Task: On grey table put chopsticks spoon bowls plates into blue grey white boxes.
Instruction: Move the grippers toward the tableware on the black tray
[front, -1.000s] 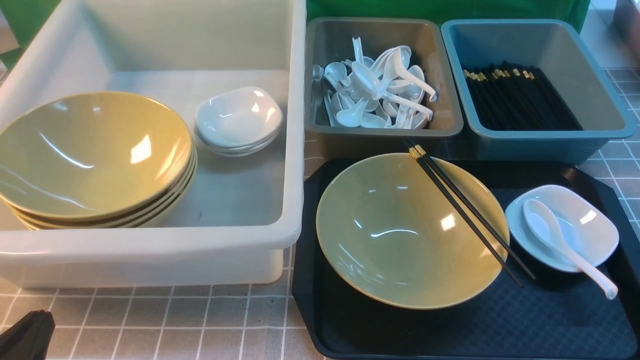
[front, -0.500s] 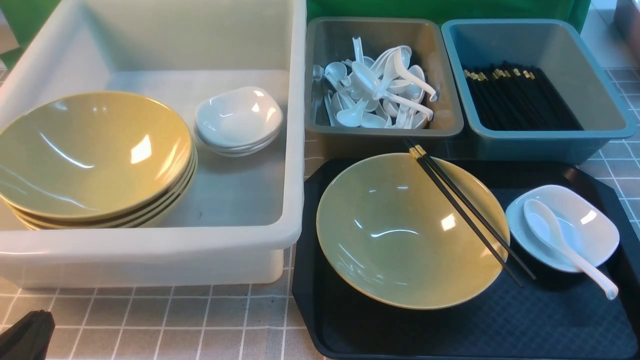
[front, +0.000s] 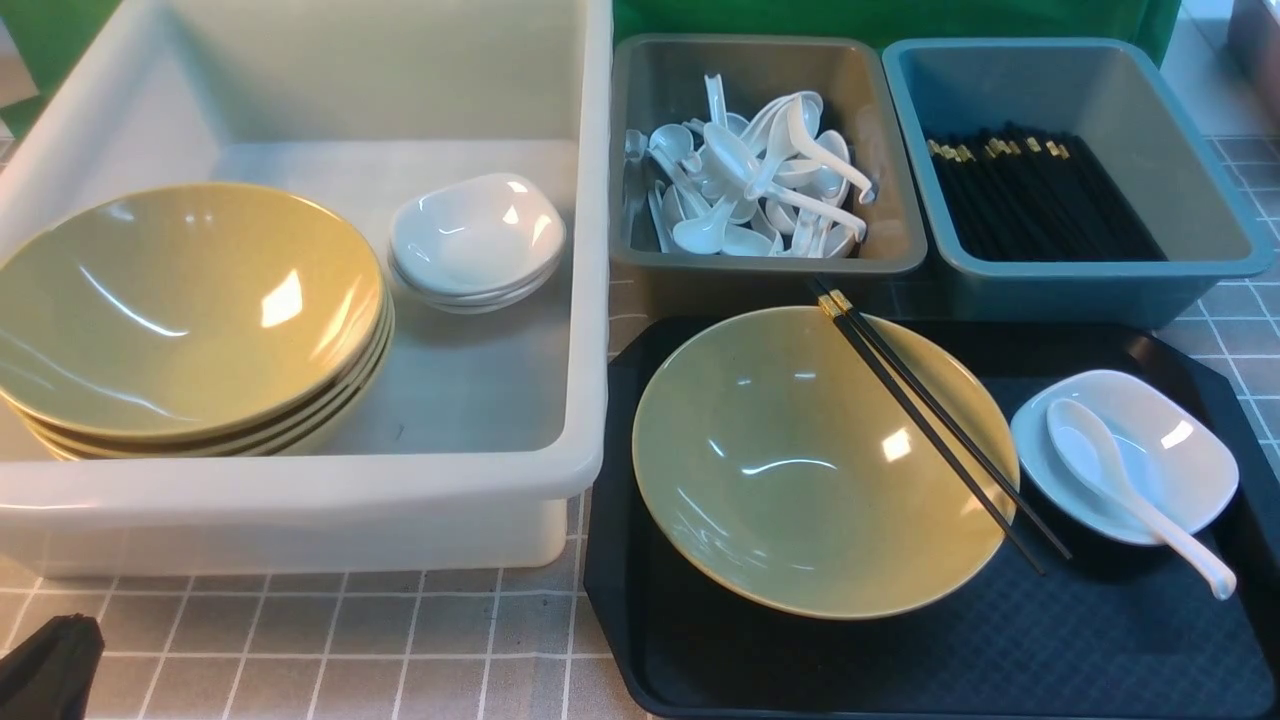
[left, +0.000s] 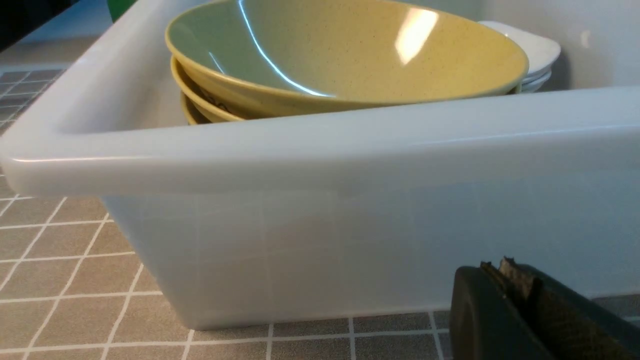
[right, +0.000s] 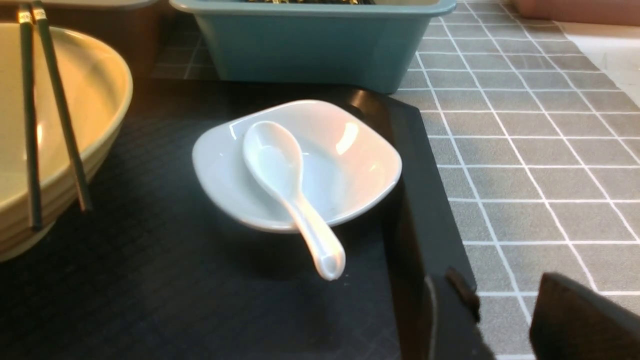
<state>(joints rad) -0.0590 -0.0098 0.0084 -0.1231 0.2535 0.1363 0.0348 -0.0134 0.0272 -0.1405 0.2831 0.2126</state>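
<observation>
Chopsticks (front: 930, 435) are lying across the bowl (front: 780, 470) and the spoon (front: 1085, 440) is resting in the plate (front: 1180, 450) on the black tray (front: 1000, 650), seemingly awaiting sorting, while the left claw (left: 492, 270) is sitting closed and the right claw (right: 505, 300) is hanging apart, empty.

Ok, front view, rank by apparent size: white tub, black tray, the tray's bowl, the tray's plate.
1. white tub
2. black tray
3. bowl
4. plate
Tub and tray are both cropped, so their order is unsure.
</observation>
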